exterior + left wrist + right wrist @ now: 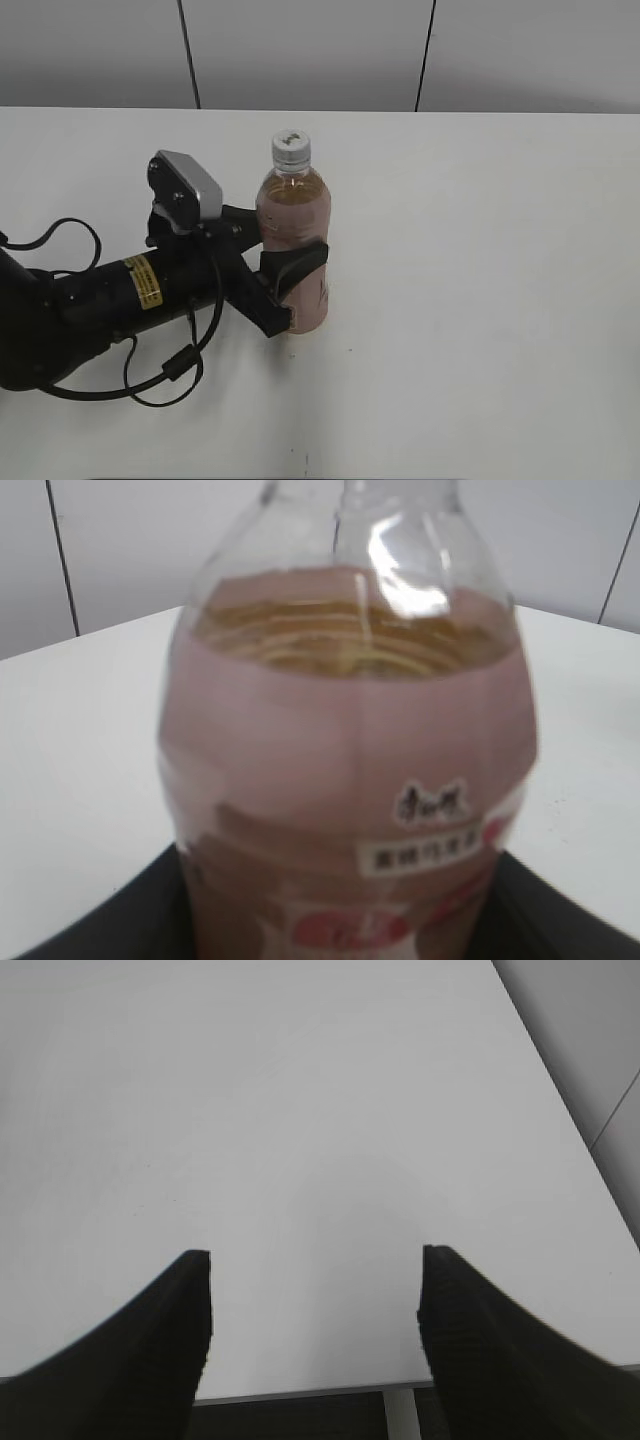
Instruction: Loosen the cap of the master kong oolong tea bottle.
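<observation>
The master kong oolong tea bottle [293, 225] stands upright on the white table, with amber tea and a pale pink label. Its light-grey ribbed cap [290, 146] is on top with a small dark mark. My left gripper [285, 285] is shut on the bottle's lower body, with a finger on each side. In the left wrist view the bottle [350, 770] fills the frame between the black fingers and the cap is out of view. My right gripper [315, 1300] is open and empty over bare table near its edge. It does not show in the exterior view.
The white table [480, 250] stretches around the bottle. A grey panelled wall [300, 50] stands behind it. The left arm's black cable [165, 375] loops on the table at the front left. The right wrist view shows the table's right edge [300, 1392].
</observation>
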Robot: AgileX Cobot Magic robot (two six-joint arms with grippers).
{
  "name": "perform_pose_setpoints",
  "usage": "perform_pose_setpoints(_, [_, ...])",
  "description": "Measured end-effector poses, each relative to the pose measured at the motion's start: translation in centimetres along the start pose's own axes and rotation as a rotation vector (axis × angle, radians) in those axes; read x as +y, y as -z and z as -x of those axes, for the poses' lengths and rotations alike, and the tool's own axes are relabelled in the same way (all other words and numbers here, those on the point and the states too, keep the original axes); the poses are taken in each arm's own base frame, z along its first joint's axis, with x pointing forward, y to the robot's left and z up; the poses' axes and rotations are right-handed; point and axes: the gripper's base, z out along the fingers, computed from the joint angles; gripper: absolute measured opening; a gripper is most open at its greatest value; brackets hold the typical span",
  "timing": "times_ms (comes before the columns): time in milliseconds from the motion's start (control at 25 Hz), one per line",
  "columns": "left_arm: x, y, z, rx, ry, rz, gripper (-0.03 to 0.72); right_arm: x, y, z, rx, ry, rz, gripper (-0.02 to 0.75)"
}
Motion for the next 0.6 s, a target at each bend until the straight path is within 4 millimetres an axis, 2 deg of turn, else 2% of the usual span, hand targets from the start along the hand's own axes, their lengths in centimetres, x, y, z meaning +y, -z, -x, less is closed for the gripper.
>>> perform_pose_setpoints(320, [-0.5, -0.9, 0.4, 0.012, -0.055, -0.078, 0.387, 0.0, 0.0, 0.0, 0.000, 0.000, 0.000, 0.493])
perform_pose_setpoints(600, [-2.6, -2.8, 1.3, 0.000, -0.099, -0.169, 0.387, 0.0, 0.0, 0.0, 0.000, -0.001, 0.002, 0.493])
